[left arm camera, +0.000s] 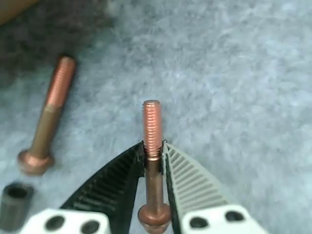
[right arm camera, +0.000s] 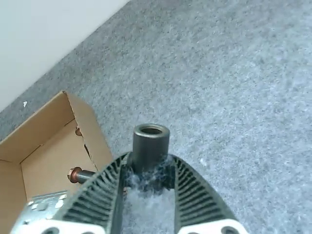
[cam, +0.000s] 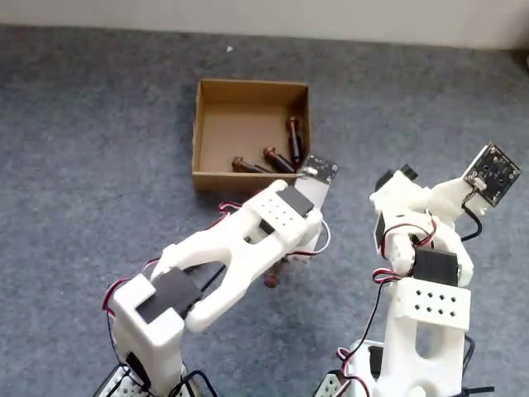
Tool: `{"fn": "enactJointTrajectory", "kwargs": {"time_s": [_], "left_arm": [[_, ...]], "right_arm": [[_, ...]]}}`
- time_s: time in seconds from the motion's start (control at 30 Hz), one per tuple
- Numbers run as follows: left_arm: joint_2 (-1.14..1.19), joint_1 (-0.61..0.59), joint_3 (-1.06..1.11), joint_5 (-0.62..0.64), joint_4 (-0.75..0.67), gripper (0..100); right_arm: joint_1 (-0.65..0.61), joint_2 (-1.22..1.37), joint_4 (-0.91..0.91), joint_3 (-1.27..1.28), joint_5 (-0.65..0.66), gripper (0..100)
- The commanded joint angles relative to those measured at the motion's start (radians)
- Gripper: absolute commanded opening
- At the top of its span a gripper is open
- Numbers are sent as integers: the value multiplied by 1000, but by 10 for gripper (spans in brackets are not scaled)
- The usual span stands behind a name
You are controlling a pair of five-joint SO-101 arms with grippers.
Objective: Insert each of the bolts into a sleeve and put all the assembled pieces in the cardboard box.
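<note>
Left end effector [left arm camera: 152, 148] is clamped tight on a bolt [left arm camera: 151, 122], with the threaded end sticking out past the tips. A second bolt [left arm camera: 48, 122] lies flat on the grey carpet [left arm camera: 234, 73] nearby, and there's a loose sleeve [left arm camera: 14, 204] right by its head. Right end effector [right arm camera: 148, 163] is closed around a dark sleeve [right arm camera: 151, 141], open end poking out past the tips. From above, the cardboard box [cam: 211, 132] sits at 12 o'clock from the arms, with three pieces [cam: 278, 160] in its 4 o'clock corner.

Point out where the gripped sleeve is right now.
In the right wrist view, the sleeve is clamped upright in the right gripper, over grey carpet just outside the cardboard box.
</note>
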Motion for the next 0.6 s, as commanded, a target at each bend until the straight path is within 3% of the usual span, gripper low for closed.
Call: {"fn": "enactJointTrajectory", "kwargs": {"time_s": [0.0,0.2,0.57], "left_arm": [[-139,-18,-39,17,87,6],[-277,-162,-39,245,160,6],[-412,-550,-38,957,178,9]], "right_arm": [[13,-33,-35,-8,-5,4],[13,-33,-35,-8,-3,4],[13,-33,-35,-7,-3,4]]}}
